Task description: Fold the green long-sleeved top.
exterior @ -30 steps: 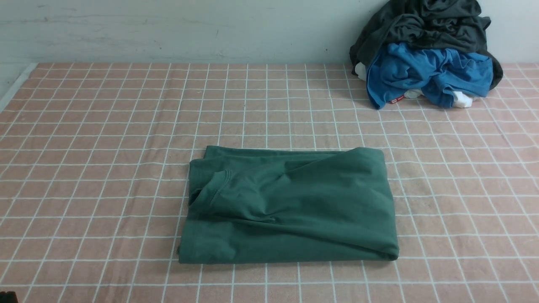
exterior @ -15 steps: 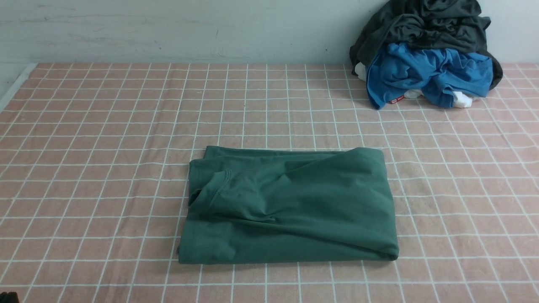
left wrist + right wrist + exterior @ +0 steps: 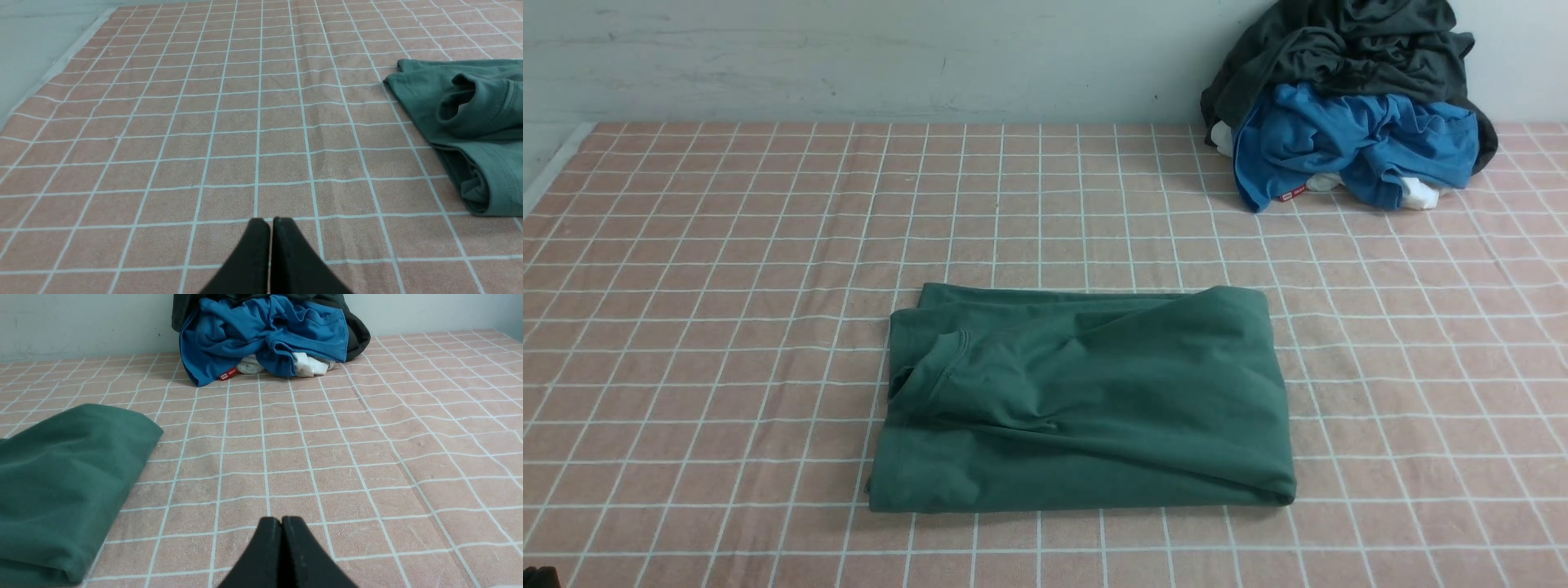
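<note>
The green long-sleeved top (image 3: 1086,400) lies folded into a compact rectangle near the middle of the worktop (image 3: 686,286), which is covered in a pink cloth with a white grid. Its ribbed neckline sits at the robot's left end of the bundle. No container appears in any view; the only gathered things are a heap at the far right against the wall, where a charcoal-grey garment (image 3: 1339,45) rests on top of a bright blue garment (image 3: 1347,143), with bits of white cloth (image 3: 1419,193) peeking out underneath.

The front view shows the whole folded top and the heap, but neither pincer. The left wrist view alone shows the left pincer (image 3: 271,222), clenched with its jaws pressed together and grasping nothing, well apart from the top's neckline end (image 3: 470,106). The right wrist view alone shows the right pincer (image 3: 281,520), likewise clenched and empty, near the top's smooth folded end (image 3: 61,477), and it brings out a small red tag (image 3: 228,373) on the blue garment's hem.
</note>
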